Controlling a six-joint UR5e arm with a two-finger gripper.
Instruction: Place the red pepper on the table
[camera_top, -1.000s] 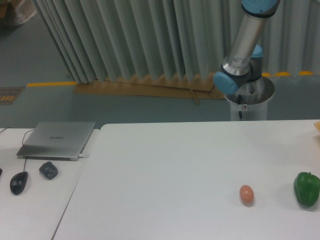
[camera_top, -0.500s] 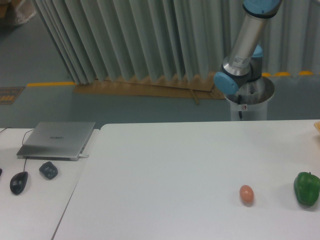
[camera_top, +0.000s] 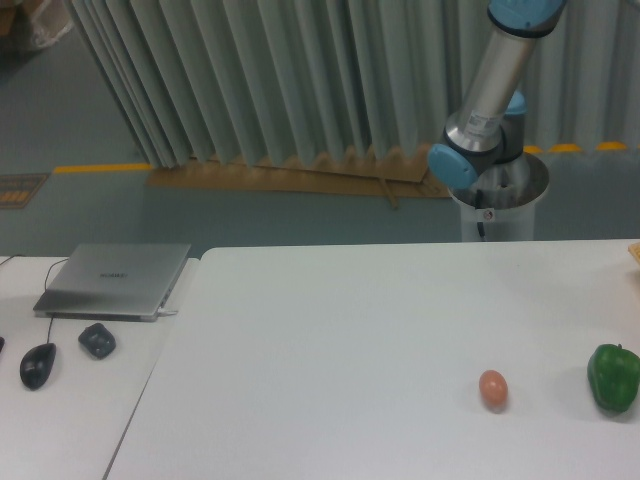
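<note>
Change: arm (camera_top: 490, 90) barely shifted since earlier.
Gripper: out of frame, state unknowable.
Table (camera_top: 330, 340): egg (camera_top: 492, 388), green pepper (camera_top: 613, 376) near right edge.

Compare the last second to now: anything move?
Barely. The arm shifts a hair at the top edge of the picture; its claw and the red pepper are out of view. The egg, green pepper, laptop and mouse stayed put.

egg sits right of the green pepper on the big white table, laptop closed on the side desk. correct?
Not quite. In the fixed camera view the egg sits left of the green pepper, not right of it. The rest holds: both are on the big white table, and the laptop lies closed on the side desk.
</note>
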